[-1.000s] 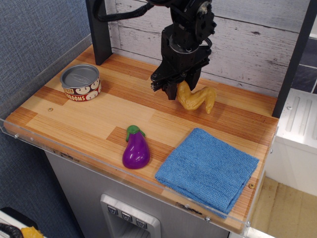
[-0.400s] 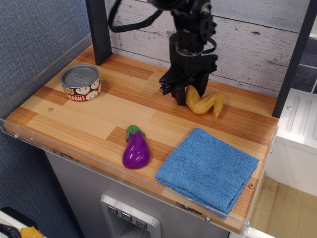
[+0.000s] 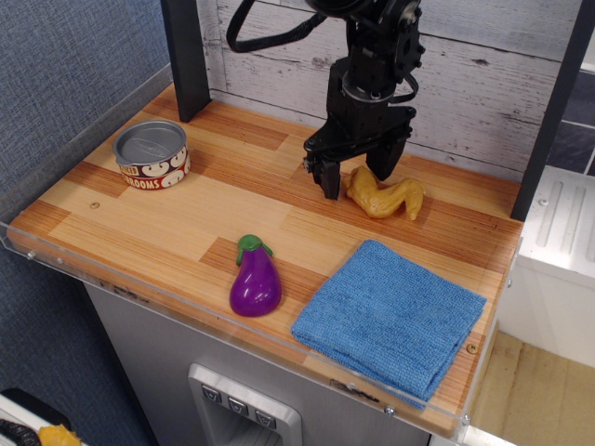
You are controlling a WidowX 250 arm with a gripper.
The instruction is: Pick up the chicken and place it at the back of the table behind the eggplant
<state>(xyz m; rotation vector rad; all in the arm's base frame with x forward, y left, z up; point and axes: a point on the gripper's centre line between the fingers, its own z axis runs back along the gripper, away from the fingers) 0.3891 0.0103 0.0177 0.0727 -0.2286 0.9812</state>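
Since the earlier frames, the glossy golden-yellow plastic toy chicken wing (image 3: 385,196) has been carried a little toward the right edge of the tabletop and set down, and the black robot jaws (image 3: 357,175) have been opened and lifted slightly off it. The jaws are now seen spread apart, one finger on the left of the chicken's upper end and one above it; whether either finger is touching the chicken cannot be told.

The chicken is lying flat on the reddish-brown and light plank wooden tabletop (image 3: 167,218), near the back edge and right of centre, just in front of the whitewashed board wall. Its bent V shape is laid with the long axis running roughly left to right: the thicker end sits under the jaws at the left, and the tapered tip is pointed toward the right edge and slightly toward the front.

The glossy purple plastic toy eggplant with a green stem cap (image 3: 255,279) is placed near the front edge, about the middle of it, with the stem pointed toward the back. The chicken is well apart from it, behind and to its right. A folded blue cloth (image 3: 390,316) is spread at the front right corner, just beside the eggplant. A short round tin can with a printed label (image 3: 152,154) is standing upright near the left edge.
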